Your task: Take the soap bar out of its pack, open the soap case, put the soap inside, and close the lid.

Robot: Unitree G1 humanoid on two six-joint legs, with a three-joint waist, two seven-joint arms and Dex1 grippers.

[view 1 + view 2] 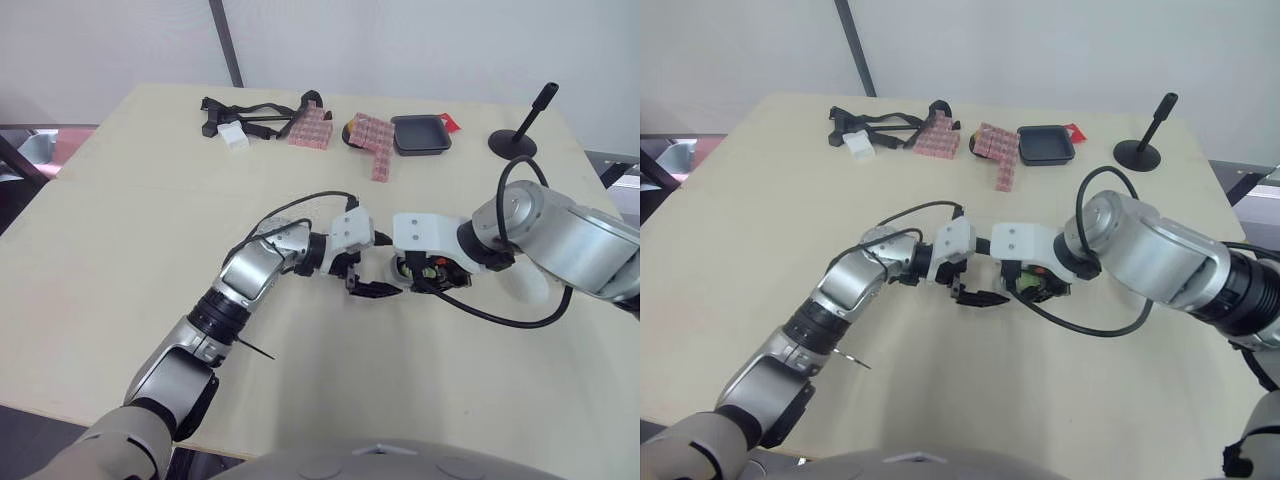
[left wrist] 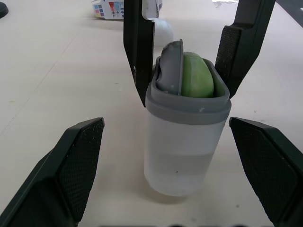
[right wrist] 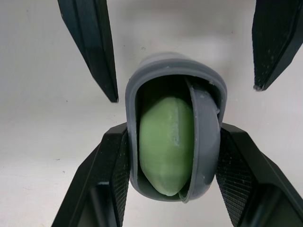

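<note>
The soap case (image 2: 182, 142) stands upright on the table, translucent with a grey rim. The green soap bar (image 2: 196, 80) sits inside it, and the grey lid (image 2: 170, 66) is tucked into the mouth beside the soap. My right gripper (image 3: 173, 131) comes from above and is shut on the case, its fingers (image 2: 139, 56) pressing both sides of the rim. My left gripper (image 1: 368, 291) faces the case from the side, open wide, its pads (image 2: 80, 156) apart from the walls.
At the table's far edge lie pink packs (image 1: 311, 128), a black tray (image 1: 420, 133), a black stand (image 1: 520, 125), a white box (image 1: 233, 136) and black straps (image 1: 245, 112). A printed box (image 2: 109, 8) lies behind the case. Cables loop over both wrists.
</note>
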